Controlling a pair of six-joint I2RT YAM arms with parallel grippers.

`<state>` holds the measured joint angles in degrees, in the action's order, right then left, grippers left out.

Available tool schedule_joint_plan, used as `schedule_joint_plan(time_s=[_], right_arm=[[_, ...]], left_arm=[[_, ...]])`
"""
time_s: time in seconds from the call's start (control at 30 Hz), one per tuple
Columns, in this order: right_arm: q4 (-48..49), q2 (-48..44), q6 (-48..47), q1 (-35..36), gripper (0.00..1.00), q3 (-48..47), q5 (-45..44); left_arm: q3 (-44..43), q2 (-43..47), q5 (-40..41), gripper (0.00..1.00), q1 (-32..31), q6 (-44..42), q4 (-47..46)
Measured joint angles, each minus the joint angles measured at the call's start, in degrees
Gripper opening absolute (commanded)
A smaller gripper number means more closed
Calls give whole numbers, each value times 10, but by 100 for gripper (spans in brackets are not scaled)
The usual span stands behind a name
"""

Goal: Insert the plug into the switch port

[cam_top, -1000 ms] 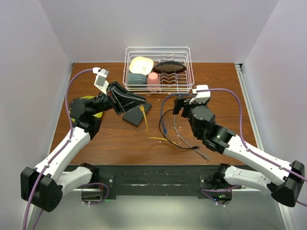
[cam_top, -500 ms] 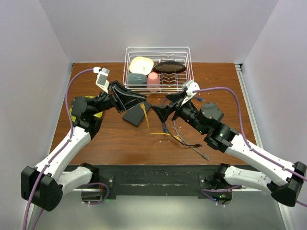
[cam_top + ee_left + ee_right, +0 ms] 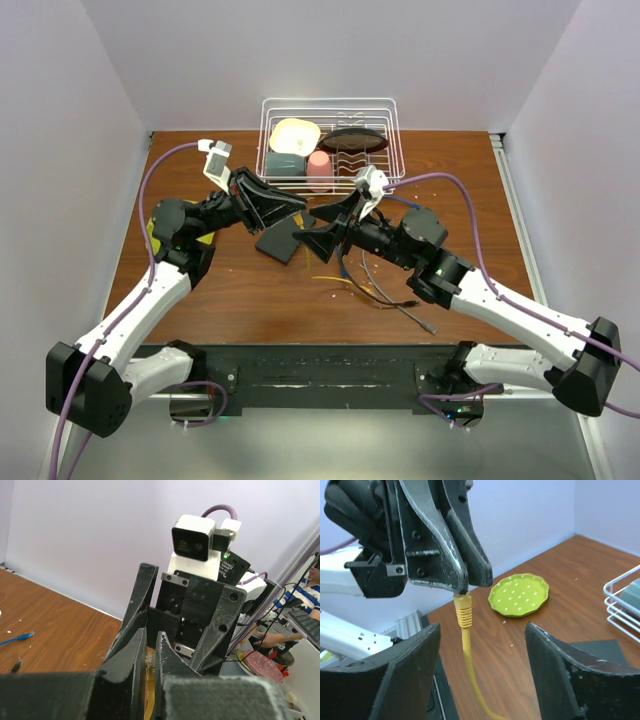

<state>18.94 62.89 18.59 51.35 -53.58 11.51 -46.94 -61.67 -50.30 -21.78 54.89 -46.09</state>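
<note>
left claw (image 3: 461, 586) clamped on the yellow plug (image 3: 463, 611), gripping it at its top end. the cable (image 3: 470, 672) hung down from it toward the desk (image 3: 555, 565). right claw (image 3: 481, 630) was spread wide and held nothing; it faced the left claw, with the plug just ahead of its gap. switch (image 3: 277, 244) lay flat on the desk near both claws, apart from the plug. its port could not be made out. a green plate (image 3: 519, 595) lay on the desk beyond, and a rack (image 3: 330, 100) stood at the far edge.
</note>
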Motion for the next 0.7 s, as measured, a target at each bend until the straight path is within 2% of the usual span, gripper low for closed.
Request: schedule_joint_plan(time_s=[0.13, 0.17, 0.27, 0.3, 0.4, 0.47, 0.5, 0.53, 0.6, 0.7], right_arm=[[4, 16, 11, 0, 52, 0, 18], [5, 16, 13, 0, 36, 0, 19], [18, 17, 21, 0, 12, 0, 25], [21, 17, 24, 0, 0, 0, 27], [26, 17, 35, 1, 0, 0, 29], [29, 17, 39, 0, 0, 0, 29], [29, 17, 40, 0, 0, 0, 28], [29, 17, 40, 1, 0, 0, 27], [27, 16, 38, 1, 0, 0, 21], [5, 13, 26, 0, 0, 0, 0]], left_arm=[[0, -2, 0, 0, 0, 0, -6], [0, -3, 0, 0, 0, 1, -7], [1, -5, -2, 0, 0, 2, -15], [1, -7, -2, 0, 0, 3, -19], [3, -15, -5, 0, 1, 17, -43], [5, -21, -6, 48, 1, 26, -64], [6, -23, -7, 68, 1, 29, -72], [6, -24, -10, 100, 2, 31, -78], [7, -24, -19, 100, 1, 25, -74], [6, -7, 0, 100, 0, -4, -10]])
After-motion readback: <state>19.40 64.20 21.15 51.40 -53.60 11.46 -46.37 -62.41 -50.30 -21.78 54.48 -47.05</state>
